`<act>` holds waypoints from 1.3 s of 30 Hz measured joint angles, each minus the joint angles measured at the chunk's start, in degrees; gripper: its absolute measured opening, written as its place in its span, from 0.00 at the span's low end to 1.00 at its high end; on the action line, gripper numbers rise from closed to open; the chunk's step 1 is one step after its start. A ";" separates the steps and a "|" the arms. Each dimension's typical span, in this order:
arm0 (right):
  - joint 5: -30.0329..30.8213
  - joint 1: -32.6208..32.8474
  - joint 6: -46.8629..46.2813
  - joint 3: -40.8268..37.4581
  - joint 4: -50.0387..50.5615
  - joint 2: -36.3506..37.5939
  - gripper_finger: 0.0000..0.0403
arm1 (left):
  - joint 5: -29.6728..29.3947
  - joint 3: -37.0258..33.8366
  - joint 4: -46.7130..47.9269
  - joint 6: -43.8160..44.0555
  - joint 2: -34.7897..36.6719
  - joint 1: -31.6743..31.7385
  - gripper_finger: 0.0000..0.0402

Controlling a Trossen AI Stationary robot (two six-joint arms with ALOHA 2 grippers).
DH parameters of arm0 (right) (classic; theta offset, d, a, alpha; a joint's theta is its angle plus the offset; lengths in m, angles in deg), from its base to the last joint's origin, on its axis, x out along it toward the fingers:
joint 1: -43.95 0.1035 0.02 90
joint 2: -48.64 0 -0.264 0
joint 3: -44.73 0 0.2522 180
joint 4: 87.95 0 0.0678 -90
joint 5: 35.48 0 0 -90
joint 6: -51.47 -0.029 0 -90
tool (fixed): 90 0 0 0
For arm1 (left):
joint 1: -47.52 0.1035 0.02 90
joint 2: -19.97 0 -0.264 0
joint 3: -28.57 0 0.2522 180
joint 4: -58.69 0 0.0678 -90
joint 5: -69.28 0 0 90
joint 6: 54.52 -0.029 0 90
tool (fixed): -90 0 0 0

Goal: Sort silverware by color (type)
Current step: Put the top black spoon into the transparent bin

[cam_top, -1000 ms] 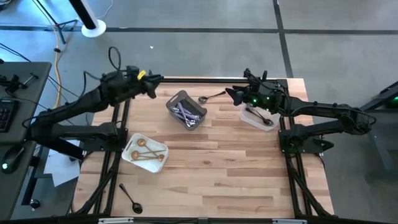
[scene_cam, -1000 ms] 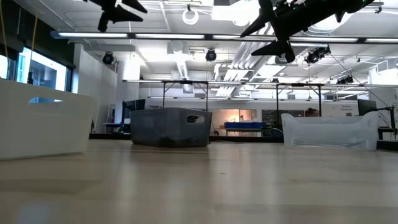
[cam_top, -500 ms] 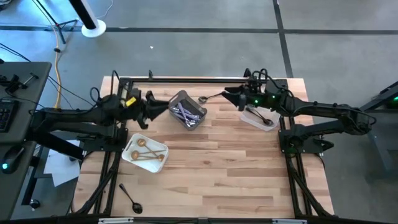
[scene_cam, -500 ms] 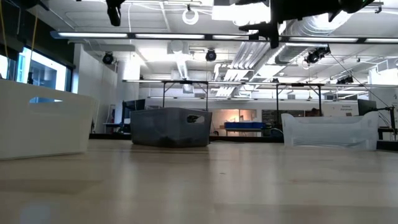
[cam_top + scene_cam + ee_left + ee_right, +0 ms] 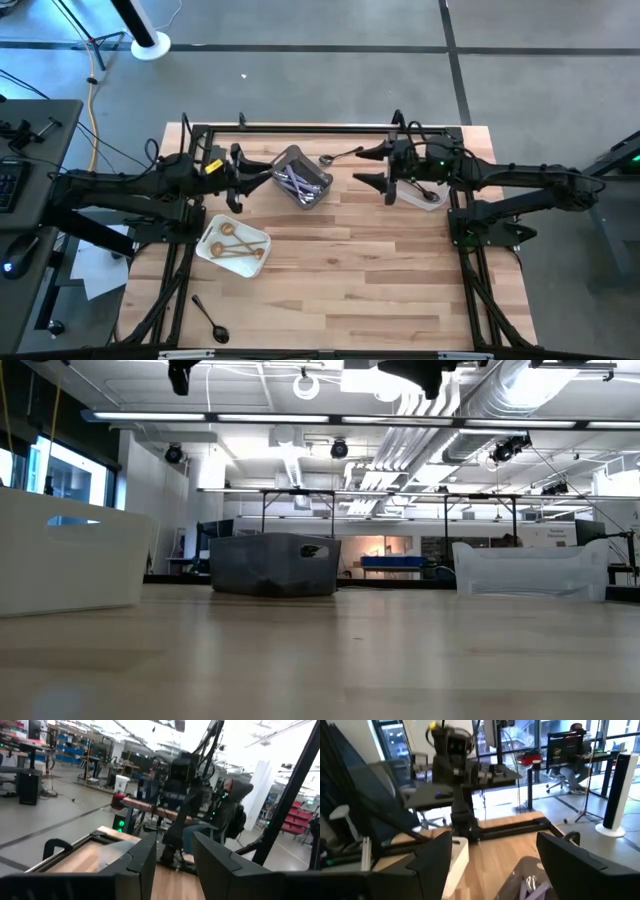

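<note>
Both arms raised and empty beside the grey bin

The left gripper (image 5: 243, 172), swung in from the table's far edge a second ago, is now held just left of the grey bin (image 5: 300, 177), fingers parted and empty. The right gripper (image 5: 372, 166), spread wide, is held right of it. A silver spoon (image 5: 340, 156) lies loose behind the bin, a black spoon (image 5: 211, 319) far in front; the silver one seems next.

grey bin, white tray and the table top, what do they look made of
Grey bin: looks like moulded plastic, matte, with an even dull grey on its walls. White tray: probably plastic too, smooth and uniformly white with rounded corners. Table top: wood or a wood laminate; light planks with visible grain and seams.
</note>
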 joint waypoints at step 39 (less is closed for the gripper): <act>-6.51 -0.07 4.19 0.65 4.32 0.02 0.01 | 0.00 -0.07 1.92 0.04 -0.02 0.24 0.29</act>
